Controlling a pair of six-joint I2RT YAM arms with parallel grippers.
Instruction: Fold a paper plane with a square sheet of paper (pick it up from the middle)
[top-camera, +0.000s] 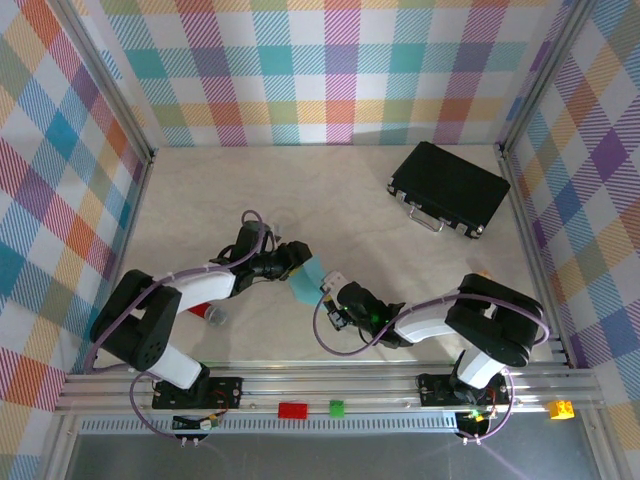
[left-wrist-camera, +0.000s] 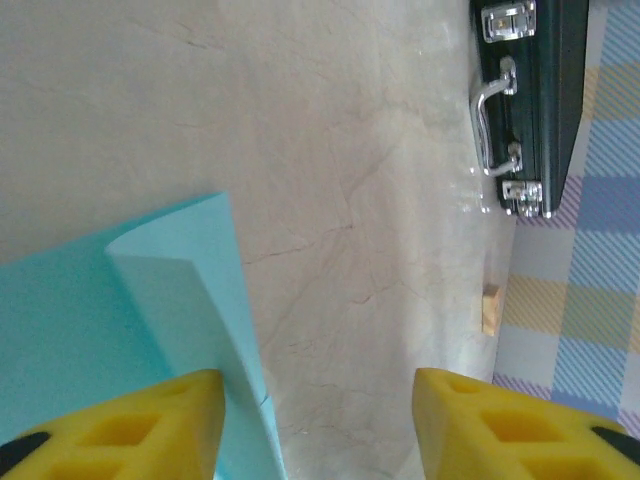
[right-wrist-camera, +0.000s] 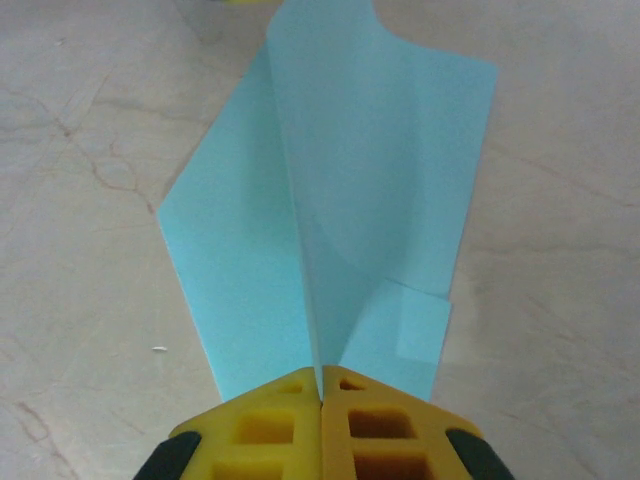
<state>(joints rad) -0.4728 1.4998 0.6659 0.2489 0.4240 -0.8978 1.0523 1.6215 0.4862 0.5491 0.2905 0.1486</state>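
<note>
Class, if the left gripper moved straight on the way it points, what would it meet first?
The left gripper, fingers open, would probably meet the table: nothing lies between. The blue paper sits beside one finger, the black case far off; depth unclear.

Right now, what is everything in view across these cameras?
sheet of paper: one, light blue, partly folded, between the two arms.
case: one, black with metal handle and latches, far right of the table.
small block: one, tan, by the right wall.
bricks: three, red, green, yellow, on the front rail.
table: one, beige marbled.
walls: three, multicoloured plaid, around the table.
left arm: one, black and white, near left; yellow jaws apart beside the paper.
right arm: one, black and white, near right; yellow jaws shut on the paper's crease.
</note>
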